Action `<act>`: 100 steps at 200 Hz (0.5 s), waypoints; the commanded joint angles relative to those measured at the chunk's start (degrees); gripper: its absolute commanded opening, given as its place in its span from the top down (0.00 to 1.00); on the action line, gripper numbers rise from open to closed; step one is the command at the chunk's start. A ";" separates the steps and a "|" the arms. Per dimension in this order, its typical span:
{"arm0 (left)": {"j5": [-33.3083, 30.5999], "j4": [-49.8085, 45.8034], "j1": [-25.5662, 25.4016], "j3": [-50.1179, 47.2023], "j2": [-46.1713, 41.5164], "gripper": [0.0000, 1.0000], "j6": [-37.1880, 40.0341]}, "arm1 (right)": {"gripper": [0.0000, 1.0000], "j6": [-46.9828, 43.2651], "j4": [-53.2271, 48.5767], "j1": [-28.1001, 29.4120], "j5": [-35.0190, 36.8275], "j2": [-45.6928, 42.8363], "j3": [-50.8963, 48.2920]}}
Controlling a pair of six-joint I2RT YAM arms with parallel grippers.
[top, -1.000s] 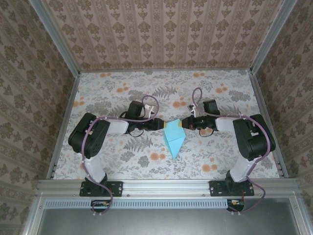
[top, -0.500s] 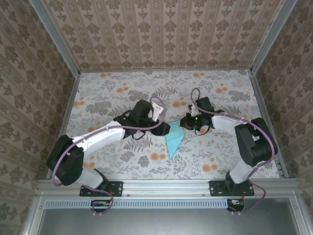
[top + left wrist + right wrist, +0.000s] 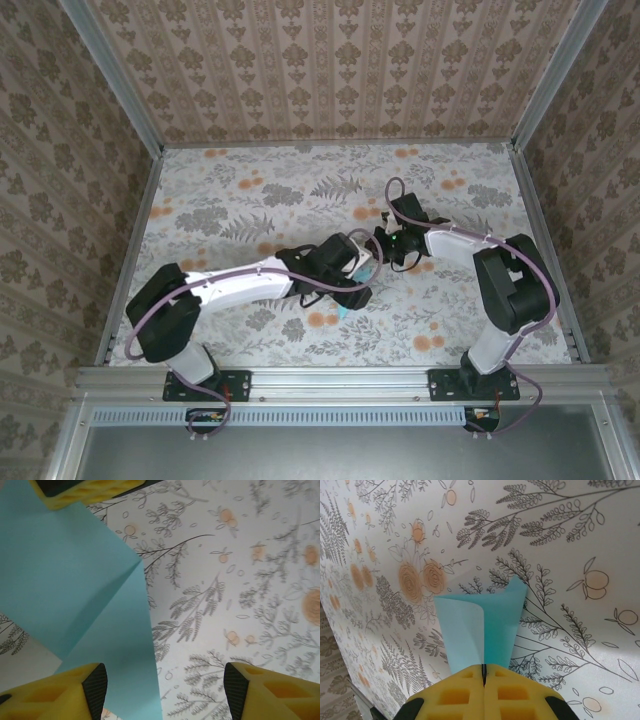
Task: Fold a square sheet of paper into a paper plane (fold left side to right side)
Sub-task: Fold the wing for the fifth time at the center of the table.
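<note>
Thin turquoise-blue paper sheet (image 3: 75, 590): lies near the middle of the floral-patterned worktop (image 3: 230, 190), between the two arms. From overhead, sits mostly tucked beneath the left wrist, with just a pointed tip poking out toward the near edge.

Progress, as a judgement: partway. Shows several layers and a slanting flap edge, so looks past the first folds and into a narrow pointed form, not yet a finished plane. Seems to be in the left-over-right fold, with one layer raised and curling across rather than lying flat. Left to do, by the look of it: lay that layer down, press the crease, let go.

Right pincer (image 3: 483, 672): pressed together on the paper's edge, pinching it. Fans the sheet out ahead of the closed tips, the left half rolling softly over the right.

Left pincer (image 3: 165, 692): spread wide, yellow pads (image 3: 270, 692) well apart. Grips nothing, as far as can be told; has paper running past one pad and bare worktop before the other.

Appearance: plain, matt, unmarked. Bends in a gentle curve at the raised layer, no sharp crease there. Cannot tell whether lifted clear of the worktop.
</note>
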 commanded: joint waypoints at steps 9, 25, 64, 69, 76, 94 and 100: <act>-7.85 -5.61 -1.66 3.93 3.31 0.34 -2.63 | 1.00 1.05 -1.68 0.39 0.76 0.71 1.58; -9.97 -7.67 -2.45 5.86 5.16 0.33 -2.75 | 1.00 1.14 -1.50 0.36 0.70 0.84 1.62; -13.69 -11.80 -4.33 9.47 8.95 0.33 -3.07 | 1.00 1.25 -1.48 0.36 0.83 0.92 1.62; -14.01 -12.13 -4.50 9.78 9.34 0.34 -3.16 | 1.00 1.28 -1.50 0.37 0.85 0.86 1.69; -14.26 -12.55 -4.64 10.15 9.72 0.35 -3.15 | 1.00 1.23 -1.47 0.39 0.82 0.86 1.62; -14.70 -13.10 -4.79 10.53 10.29 0.42 -3.45 | 1.00 1.23 -1.56 0.41 0.85 0.94 1.53; -14.74 -13.15 -4.78 10.53 10.37 0.45 -3.52 | 1.00 1.23 -1.63 0.44 0.86 0.95 1.53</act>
